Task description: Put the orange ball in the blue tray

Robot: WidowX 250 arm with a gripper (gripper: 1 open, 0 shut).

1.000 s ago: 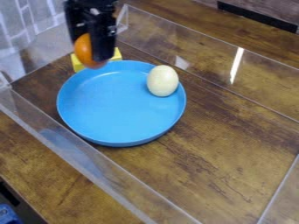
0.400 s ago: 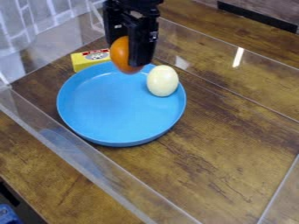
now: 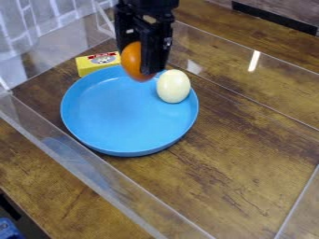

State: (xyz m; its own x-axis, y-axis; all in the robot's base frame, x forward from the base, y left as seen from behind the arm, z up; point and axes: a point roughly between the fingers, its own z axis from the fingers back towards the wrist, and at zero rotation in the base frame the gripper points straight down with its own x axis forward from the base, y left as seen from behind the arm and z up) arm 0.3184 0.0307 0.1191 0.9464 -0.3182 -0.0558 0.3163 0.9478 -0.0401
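Note:
The orange ball [image 3: 131,60] hangs between the black fingers of my gripper [image 3: 141,58], which points straight down and is shut on it. Ball and gripper hover above the far rim of the blue tray [image 3: 112,131], a wide round dish on the wooden table. Part of the ball is hidden behind the gripper's fingers.
A cream egg-shaped object [image 3: 173,86] rests inside the tray at its far right, close beside the gripper. A yellow block [image 3: 93,63] lies just beyond the tray on the left. Clear acrylic walls [image 3: 75,159] fence the wooden table.
The gripper has carried the orange ball rightward, from over the yellow block to above the tray's far rim. In the last half second it barely moved.

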